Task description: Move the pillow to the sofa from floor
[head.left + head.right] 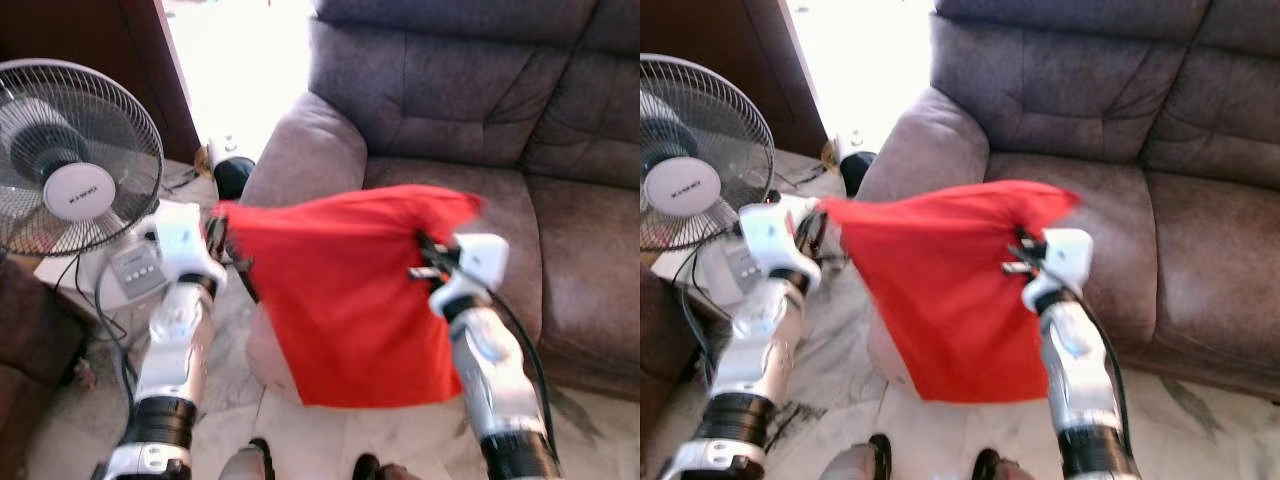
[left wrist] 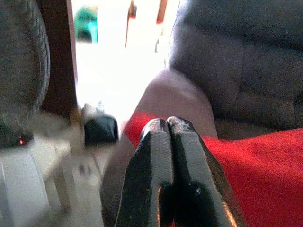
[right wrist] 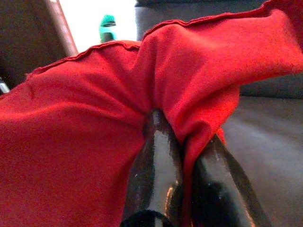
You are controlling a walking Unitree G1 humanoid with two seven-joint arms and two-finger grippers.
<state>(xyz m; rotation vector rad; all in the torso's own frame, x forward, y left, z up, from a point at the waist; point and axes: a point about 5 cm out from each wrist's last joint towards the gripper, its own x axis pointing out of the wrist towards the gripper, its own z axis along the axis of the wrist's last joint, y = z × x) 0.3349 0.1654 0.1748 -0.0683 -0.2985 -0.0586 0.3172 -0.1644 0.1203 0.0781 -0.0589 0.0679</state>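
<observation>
A red pillow point(image 1: 350, 290) hangs in the air in front of the sofa point(image 1: 450, 90), stretched between my two grippers. My left gripper point(image 1: 218, 240) is shut on the pillow's upper left corner; in the left wrist view its fingers point(image 2: 151, 156) press together with red cloth just past them. My right gripper point(image 1: 425, 258) is shut on the upper right edge, and the right wrist view shows fabric bunched between its fingers point(image 3: 156, 142). The pillow's lower edge hangs above the floor, level with the front of the seat cushion point(image 1: 520, 220).
The brown sofa's armrest point(image 1: 300, 150) rises just behind the pillow. A standing fan point(image 1: 70, 160) and a small white unit point(image 1: 135, 270) are at my left, with cables on the marble floor point(image 1: 330, 440). A dark wooden panel point(image 1: 90, 30) stands behind the fan.
</observation>
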